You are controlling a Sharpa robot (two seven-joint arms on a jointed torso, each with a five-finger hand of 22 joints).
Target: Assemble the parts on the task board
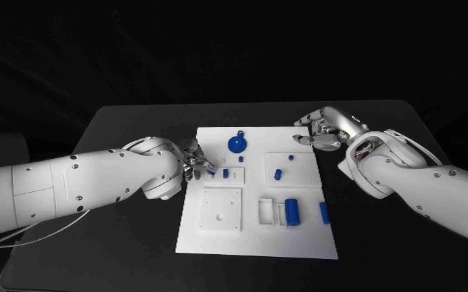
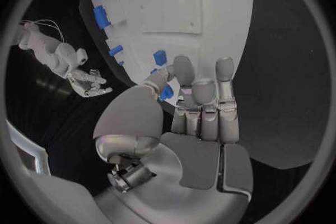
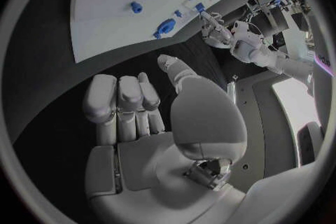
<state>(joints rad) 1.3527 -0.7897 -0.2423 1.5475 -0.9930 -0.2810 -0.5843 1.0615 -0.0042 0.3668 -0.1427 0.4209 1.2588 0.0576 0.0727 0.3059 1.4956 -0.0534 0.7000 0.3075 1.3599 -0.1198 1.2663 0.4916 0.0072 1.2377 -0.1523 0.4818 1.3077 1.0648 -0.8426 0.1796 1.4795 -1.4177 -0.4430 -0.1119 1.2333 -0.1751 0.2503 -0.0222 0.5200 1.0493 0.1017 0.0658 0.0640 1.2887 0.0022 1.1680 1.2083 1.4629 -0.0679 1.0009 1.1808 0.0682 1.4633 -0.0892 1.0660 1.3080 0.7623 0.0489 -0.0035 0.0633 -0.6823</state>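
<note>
Nearest the camera, the front edge of a white rectangular task board (image 1: 255,241) lies flat in the middle of a matte black table (image 1: 127,119), with only darkness behind. Raised square and rectangular white fixtures stand on the board. Eight small blue parts show in the head view: a round disc with a stem (image 1: 238,144) near the far edge, a tiny peg (image 1: 241,159) below it, a short piece (image 1: 225,173) by the left hand and another at its fingertips, a slanted peg (image 1: 277,174) and a smaller one on the right-hand square, an upright cylinder (image 1: 291,212) in a slot near the front, and a bar (image 1: 324,213) at the board's right edge. Two smooth white arms end in silver hands. The left hand (image 1: 196,163) rests over the board's left edge, fingertips pinching a small blue part (image 2: 167,92). The right hand (image 1: 322,130) hovers off the board's far right corner, fingers loosely curled and apart, holding nothing.
</note>
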